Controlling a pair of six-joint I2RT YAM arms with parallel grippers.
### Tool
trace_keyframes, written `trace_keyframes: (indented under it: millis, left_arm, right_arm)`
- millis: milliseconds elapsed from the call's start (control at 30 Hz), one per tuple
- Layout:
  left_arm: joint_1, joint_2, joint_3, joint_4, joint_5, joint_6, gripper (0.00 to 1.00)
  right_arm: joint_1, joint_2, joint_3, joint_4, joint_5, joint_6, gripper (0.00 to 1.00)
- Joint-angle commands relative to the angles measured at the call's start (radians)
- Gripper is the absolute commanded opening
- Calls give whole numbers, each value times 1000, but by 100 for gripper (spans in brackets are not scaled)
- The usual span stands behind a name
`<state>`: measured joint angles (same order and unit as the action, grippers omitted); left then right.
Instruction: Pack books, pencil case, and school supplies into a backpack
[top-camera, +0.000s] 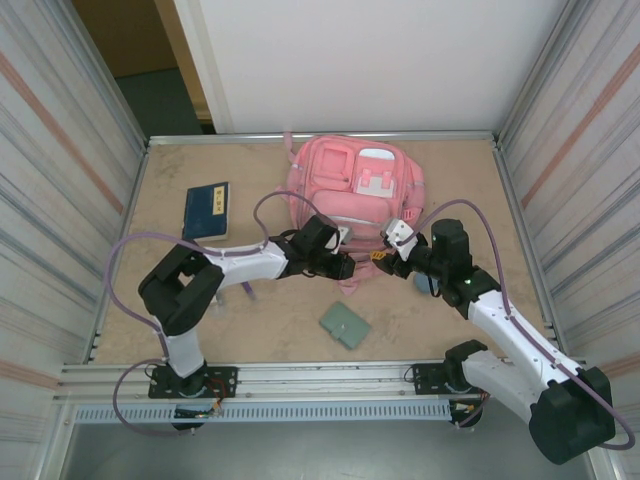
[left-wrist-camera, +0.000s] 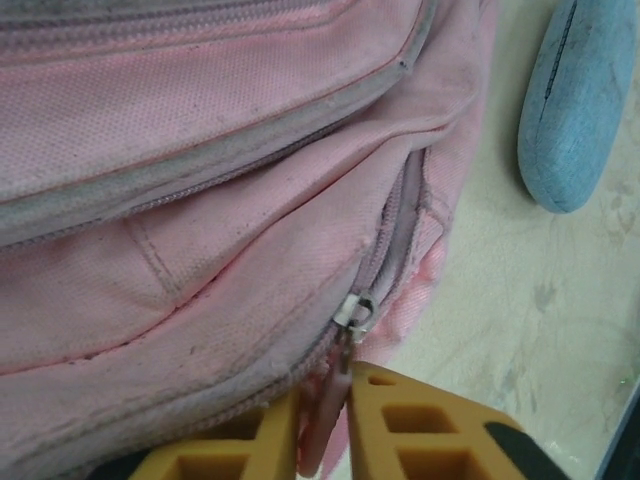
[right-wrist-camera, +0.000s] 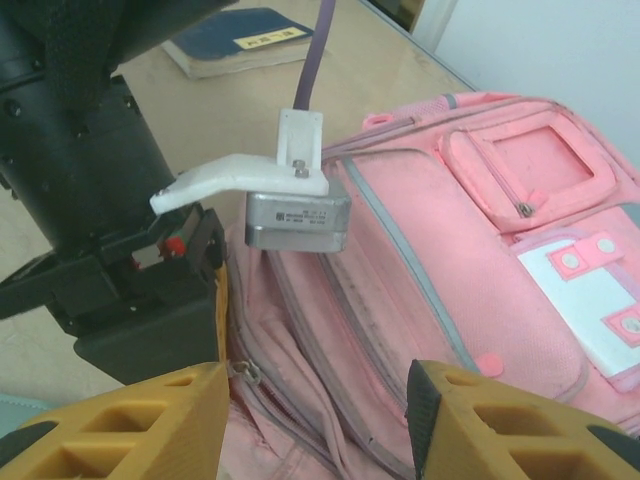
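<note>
The pink backpack (top-camera: 355, 185) lies flat at the back middle of the table. My left gripper (left-wrist-camera: 322, 420) is at its near edge, shut on the pink zipper pull (left-wrist-camera: 325, 405) that hangs from a metal slider (left-wrist-camera: 355, 312). My right gripper (right-wrist-camera: 315, 400) hovers open over the backpack's (right-wrist-camera: 480, 260) front pockets, nothing between its fingers, close beside the left gripper (top-camera: 350, 268). The dark blue book (top-camera: 207, 210) lies to the left of the backpack. The slate-blue pencil case (left-wrist-camera: 580, 100) lies on the table right of the backpack (left-wrist-camera: 200, 180). The sage-green folder (top-camera: 345, 325) lies in front.
Striped curtains close the table on the left and right, with a rail along the near edge. The left arm's purple cable (top-camera: 270, 205) arcs over the backpack's left side. Bare tabletop (top-camera: 250, 320) lies between the folder and the left arm's base.
</note>
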<state>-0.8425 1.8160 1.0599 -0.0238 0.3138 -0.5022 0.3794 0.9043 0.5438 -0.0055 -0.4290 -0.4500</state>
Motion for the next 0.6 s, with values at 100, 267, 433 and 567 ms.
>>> trace_keyframes:
  millis: [100,267,433,567]
  left_arm:
    - [-15,65,34,-27,-11,50,0]
    - [1,-36,35,-87,-28,89,0]
    - [56,-129,48,-128,45,88,0]
    - [60,-148,49,-106,77,124,0]
  right_arm:
    - [-4,-13,-27,56,39,54,50]
    - [17,-4,36,-27,257,299,51]
    - [24,20,173,-392,711,1211,62]
    - [-80,45,250,-660,501,1658,81]
